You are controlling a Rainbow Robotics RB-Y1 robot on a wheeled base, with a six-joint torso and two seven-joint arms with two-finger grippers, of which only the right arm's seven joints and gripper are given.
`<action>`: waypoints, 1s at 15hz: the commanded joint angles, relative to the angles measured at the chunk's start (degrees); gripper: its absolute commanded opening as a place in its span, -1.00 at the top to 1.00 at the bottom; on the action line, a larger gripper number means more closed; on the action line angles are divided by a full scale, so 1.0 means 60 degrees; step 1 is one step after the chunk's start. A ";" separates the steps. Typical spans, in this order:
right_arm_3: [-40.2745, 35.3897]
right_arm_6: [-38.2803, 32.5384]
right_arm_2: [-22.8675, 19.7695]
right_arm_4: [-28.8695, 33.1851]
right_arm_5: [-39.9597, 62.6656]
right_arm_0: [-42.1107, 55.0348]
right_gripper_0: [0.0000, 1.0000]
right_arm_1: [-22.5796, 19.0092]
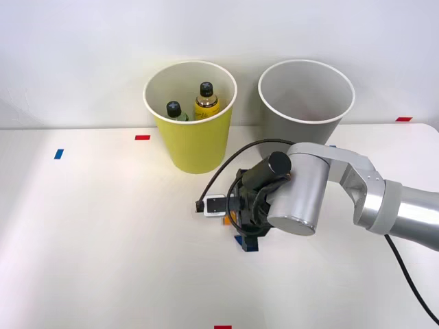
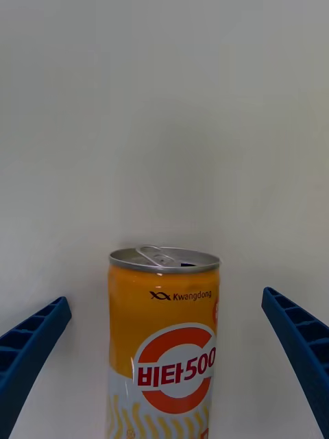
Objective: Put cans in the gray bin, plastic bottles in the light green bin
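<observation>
White table (image 1: 89,240) out front, and the silver right arm (image 1: 384,202) reaches in low. The tall yellow-green bin (image 1: 195,147) holds both black-capped bottles (image 1: 206,99) upright. The slim orange can (image 2: 164,343) lies between the wide-spread blue fingers (image 2: 298,339), untouched, pull-tab end pointing away from the wrist.

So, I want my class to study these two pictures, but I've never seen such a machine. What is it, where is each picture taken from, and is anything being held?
It is a robot sorting rubbish on a white table. One picture looks down from above its arms; the other comes from a camera on its right wrist. The right gripper is open, its blue fingers either side of an orange can that lies on its side, not yet gripped. Two plastic bottles already stand in the light green bin. The gray bin beside it shows only its white inside.
</observation>
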 commanded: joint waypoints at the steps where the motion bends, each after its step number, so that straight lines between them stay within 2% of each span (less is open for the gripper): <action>1: 0.0086 0.0119 0.0000 0.0088 -0.0041 -0.0018 -0.71 0.0011; 3: 0.0086 0.0192 0.0000 0.0117 -0.0071 -0.0018 -0.31 -0.0004; 5: 0.0086 0.0265 0.0000 0.0117 -0.0071 -0.0018 -0.25 -0.0004; 6: 0.0086 0.0309 0.0000 0.0117 -0.0071 -0.0018 -0.15 -0.0004; 8: 0.0086 0.0324 0.0000 0.0117 -0.0071 -0.0018 0.30 -0.0033; 10: 0.0086 0.0324 0.0000 0.0117 -0.0071 -0.0018 0.54 -0.0063; 12: 0.0086 0.0324 0.0000 0.0117 -0.0071 -0.0003 0.65 -0.0092; 15: 0.0071 0.0251 0.0000 0.0117 -0.0144 -0.0003 0.68 -0.0209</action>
